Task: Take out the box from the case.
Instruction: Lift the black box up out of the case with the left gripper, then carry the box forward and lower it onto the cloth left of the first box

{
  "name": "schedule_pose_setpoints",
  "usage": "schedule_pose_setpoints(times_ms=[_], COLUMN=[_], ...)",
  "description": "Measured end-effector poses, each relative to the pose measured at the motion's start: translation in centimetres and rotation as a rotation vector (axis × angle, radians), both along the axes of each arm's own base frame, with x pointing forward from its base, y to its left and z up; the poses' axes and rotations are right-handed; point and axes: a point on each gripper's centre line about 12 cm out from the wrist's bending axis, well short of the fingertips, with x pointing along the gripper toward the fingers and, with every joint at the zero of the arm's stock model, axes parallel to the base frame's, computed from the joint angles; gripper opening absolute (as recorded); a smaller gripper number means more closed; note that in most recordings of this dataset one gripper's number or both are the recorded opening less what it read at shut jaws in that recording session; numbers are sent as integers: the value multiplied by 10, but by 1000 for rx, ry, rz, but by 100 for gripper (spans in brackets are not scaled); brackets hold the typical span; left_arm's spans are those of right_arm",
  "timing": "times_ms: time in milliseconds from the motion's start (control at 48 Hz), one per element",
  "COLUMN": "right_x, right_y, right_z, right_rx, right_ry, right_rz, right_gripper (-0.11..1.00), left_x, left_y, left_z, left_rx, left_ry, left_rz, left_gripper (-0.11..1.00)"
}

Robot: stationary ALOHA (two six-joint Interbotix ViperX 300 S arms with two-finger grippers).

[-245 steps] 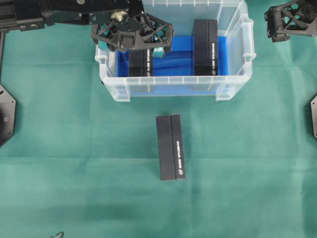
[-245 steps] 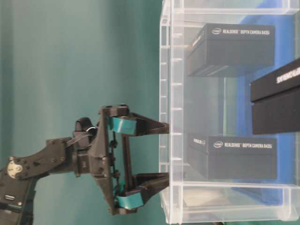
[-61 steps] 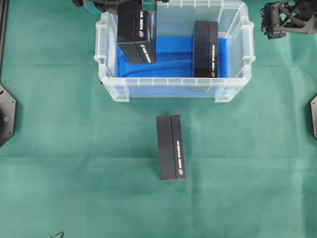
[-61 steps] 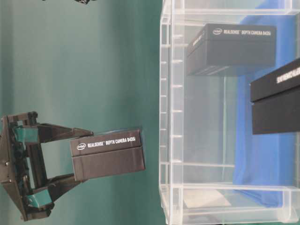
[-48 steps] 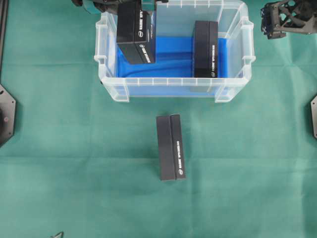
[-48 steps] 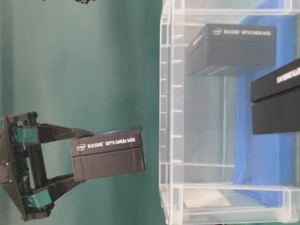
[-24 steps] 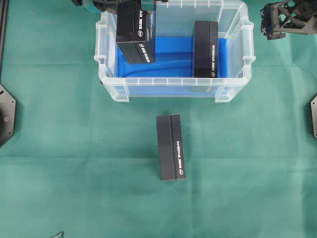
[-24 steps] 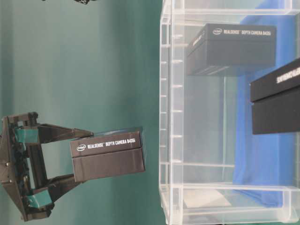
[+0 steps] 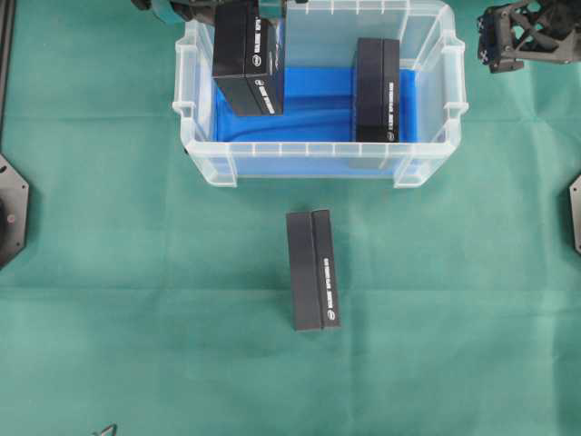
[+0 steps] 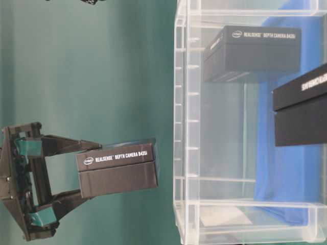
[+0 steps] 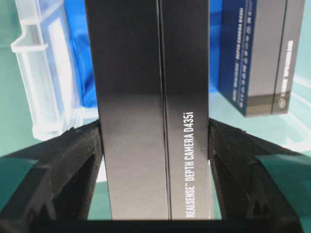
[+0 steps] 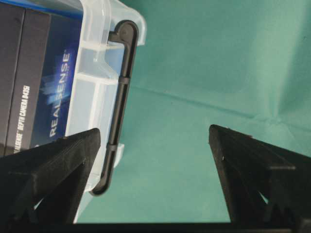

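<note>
The case (image 9: 318, 151) is a clear plastic tub with a blue bottom, at the back of the table. My left gripper (image 10: 91, 169) is shut on a black box (image 10: 117, 169) and holds it above the case's rim, over its back left part (image 9: 247, 56). In the left wrist view the box (image 11: 150, 107) is clamped between both fingers (image 11: 73, 160). A second black box (image 9: 376, 89) stands inside the case at the right. My right gripper (image 12: 154, 145) is open and empty, beside the case's right end (image 12: 116, 107).
Another black box (image 9: 312, 270) lies on the green cloth in front of the case. The right arm's gripper (image 9: 526, 36) hangs at the back right corner. Black mounts (image 9: 11, 213) sit at the table's left and right edges.
About five seconds ago my left gripper was open at the case's rim, just above the box; it now holds the box lifted above the rim. Over the last second almost nothing moves.
</note>
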Motion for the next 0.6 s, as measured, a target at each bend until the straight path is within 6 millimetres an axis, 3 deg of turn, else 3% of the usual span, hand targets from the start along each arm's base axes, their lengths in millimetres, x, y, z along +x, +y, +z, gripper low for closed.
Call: schedule_pose_setpoints(times_ms=[312, 604], right_x=[0, 0], right_y=[0, 0], right_z=[0, 1], right_rx=[1, -2], right_ry=[-2, -2], right_rz=[0, 1], right_gripper=[92, 92], left_x=[1, 5], left_y=[-4, -29], left_z=[0, -1], left_rx=[-3, -20], left_ry=[1, 25], left_rz=[-2, -29], left_gripper=[62, 62])
